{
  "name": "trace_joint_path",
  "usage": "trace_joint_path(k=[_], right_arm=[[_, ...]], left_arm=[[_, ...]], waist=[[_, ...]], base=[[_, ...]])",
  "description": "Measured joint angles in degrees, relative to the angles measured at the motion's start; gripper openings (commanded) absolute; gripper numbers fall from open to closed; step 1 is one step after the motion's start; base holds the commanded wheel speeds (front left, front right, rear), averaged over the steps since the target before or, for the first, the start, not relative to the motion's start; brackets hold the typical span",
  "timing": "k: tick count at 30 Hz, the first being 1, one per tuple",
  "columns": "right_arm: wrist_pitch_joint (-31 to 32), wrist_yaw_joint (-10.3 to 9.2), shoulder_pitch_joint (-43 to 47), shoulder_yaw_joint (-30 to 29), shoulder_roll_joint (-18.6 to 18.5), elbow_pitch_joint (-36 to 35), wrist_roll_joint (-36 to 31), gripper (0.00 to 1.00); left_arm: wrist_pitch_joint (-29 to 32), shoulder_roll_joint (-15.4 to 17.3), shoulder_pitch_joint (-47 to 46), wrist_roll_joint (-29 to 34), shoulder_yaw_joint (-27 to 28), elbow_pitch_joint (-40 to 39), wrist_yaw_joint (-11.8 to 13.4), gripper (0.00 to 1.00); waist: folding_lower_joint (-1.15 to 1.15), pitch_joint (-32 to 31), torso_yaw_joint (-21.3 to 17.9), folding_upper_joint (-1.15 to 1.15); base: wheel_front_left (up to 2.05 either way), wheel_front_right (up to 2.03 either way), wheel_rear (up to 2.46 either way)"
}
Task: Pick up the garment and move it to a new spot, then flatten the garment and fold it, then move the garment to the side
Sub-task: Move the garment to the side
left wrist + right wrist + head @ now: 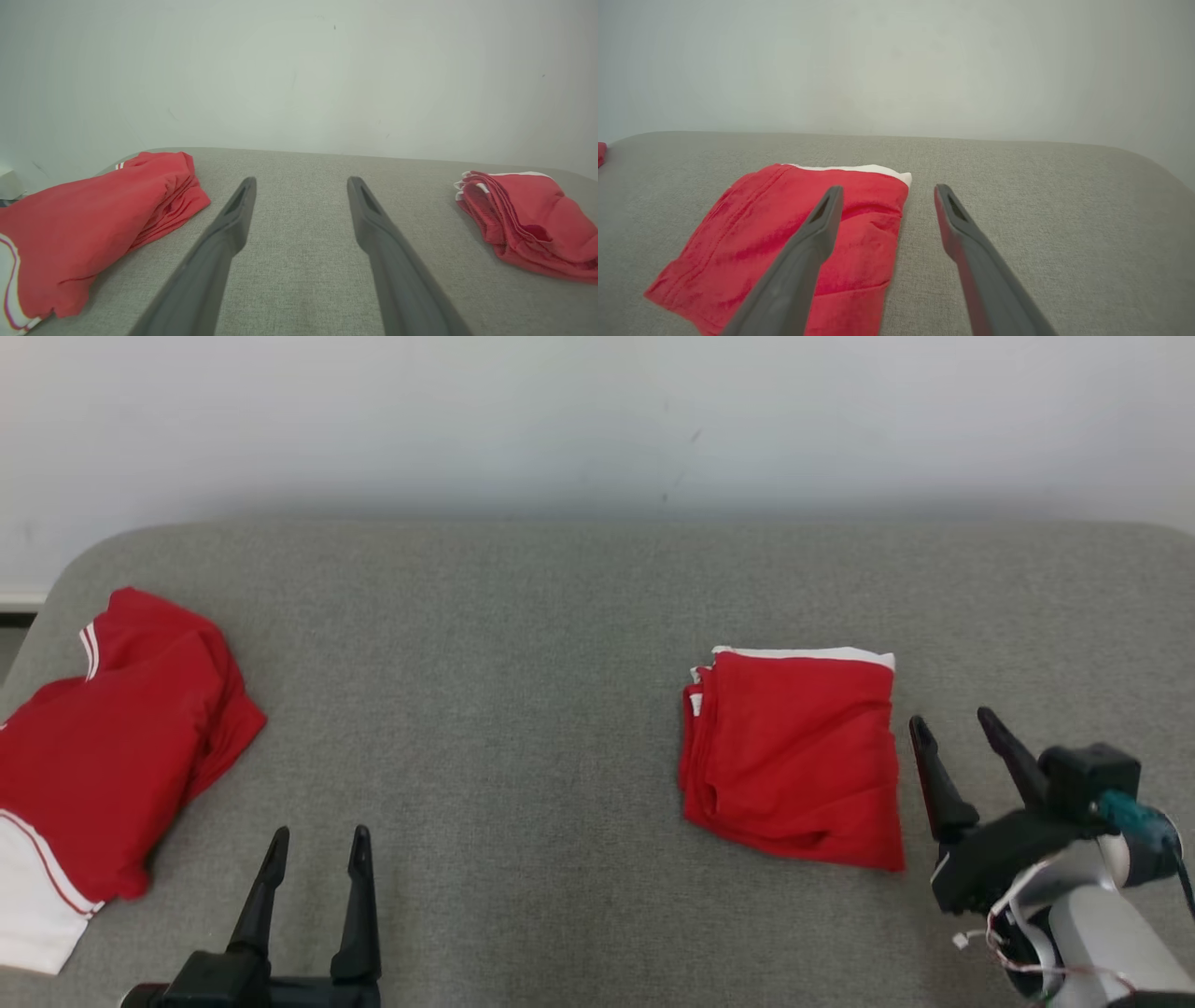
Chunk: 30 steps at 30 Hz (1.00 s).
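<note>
Folded red garment (794,756), white edge on its far side, lies flat on the grey table (504,728), right of centre. My right claw (952,721) sits just beside its right edge, fingers spread, holding nothing. My left claw (319,838) is at the near edge over bare table, fingers apart, empty too. Second red-and-white garment (112,756) is loosely bunched at the table's left end, well apart from the folded one.

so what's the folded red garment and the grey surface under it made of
Folded red garment: soft matte knit cloth, probably jersey; it creases, stacks in limp layers, has white trim. Grey surface: coarse woven upholstery-like fabric; a fine weave grain shows, no shine.
</note>
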Motion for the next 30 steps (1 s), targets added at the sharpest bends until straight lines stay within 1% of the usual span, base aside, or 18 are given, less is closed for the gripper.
trace_joint_path(k=[9,15,20,21,22,23,26,30], right_arm=[[1.6,0.00,-9.8,2.6,-0.8,14.8,2.6,1.00],[1.0,0.00,-12.6,4.4,0.1,23.0,4.3,1.00],[1.0,0.00,-14.3,6.3,1.0,27.5,6.2,1.00],[1.0,0.00,-14.7,6.8,1.3,28.0,6.8,0.47],[0.8,0.00,-14.8,7.2,1.6,28.1,7.6,0.03],[0.4,0.00,-14.9,7.7,1.8,28.1,8.4,0.00],[-0.2,0.00,-16.0,10.5,1.5,28.0,9.3,0.00],[-0.4,0.02,-18.8,14.6,-1.2,27.1,9.5,0.00]], left_arm=[[0.0,0.0,-3.4,-1.2,-2.6,0.5,0.7,1.00],[0.0,0.0,-4.3,-1.5,-3.0,0.7,1.1,1.00],[0.0,0.0,-4.4,-1.7,-2.9,0.8,1.5,1.00],[0.0,0.0,-4.6,-1.7,-3.0,0.9,1.5,1.00],[0.0,0.0,-4.8,-1.8,-3.0,0.9,1.5,1.00],[0.0,0.0,-5.1,-1.8,-3.0,1.0,1.5,1.00],[0.0,0.0,-5.6,-1.9,-3.1,0.9,1.5,1.00],[0.0,0.0,-6.7,-2.0,-3.3,0.5,1.5,1.00]], waist=[[0.00,4.1,3.1,0.01],[0.01,6.3,4.6,0.01],[-0.01,7.1,4.8,0.00],[-0.01,7.2,4.7,0.00],[-0.01,7.2,4.5,0.00],[-0.01,7.3,4.4,0.00],[-0.01,7.7,4.0,0.00],[-0.01,8.7,3.3,0.00]], base=[[0.00,0.00,0.00],[0.00,0.00,0.00],[0.00,0.00,0.00],[0.00,0.00,0.00],[0.00,0.00,0.00],[0.00,0.00,0.00],[0.00,0.00,0.00],[0.00,0.00,0.00]])
